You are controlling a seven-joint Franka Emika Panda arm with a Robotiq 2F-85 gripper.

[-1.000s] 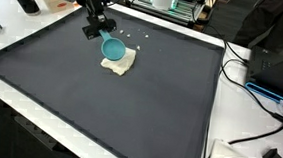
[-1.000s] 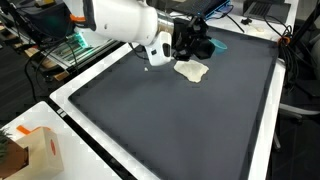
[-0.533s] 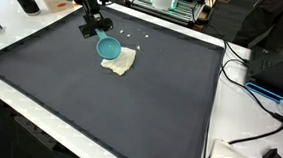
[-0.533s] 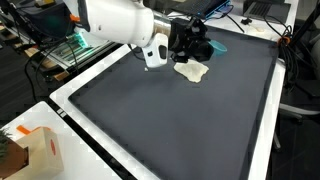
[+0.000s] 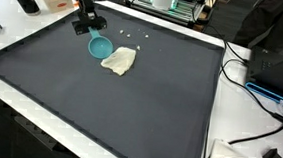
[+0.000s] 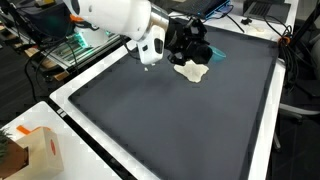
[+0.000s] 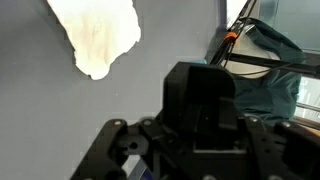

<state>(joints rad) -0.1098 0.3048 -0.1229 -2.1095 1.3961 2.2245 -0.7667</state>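
Even, bright room light leaves the dark grey mat (image 5: 129, 108) nearly shadowless; in the wrist view the cream cloth (image 7: 95, 35) glares, the foreground blurs.

A dark grey mat (image 5: 129, 108) covers a white-edged table (image 5: 216, 104), with black cables (image 5: 256, 94) and a cardboard box (image 6: 35, 150) alongside.

Counted: one teal scoop (image 5: 100, 49); one pale cloth (image 5: 120, 59) at its 3 o'clock; one tool (image 5: 87, 28); one black mat (image 5: 129, 108); one cardboard box (image 6: 35, 150); several white specks (image 5: 134, 35), 12 o'clock of cloth.
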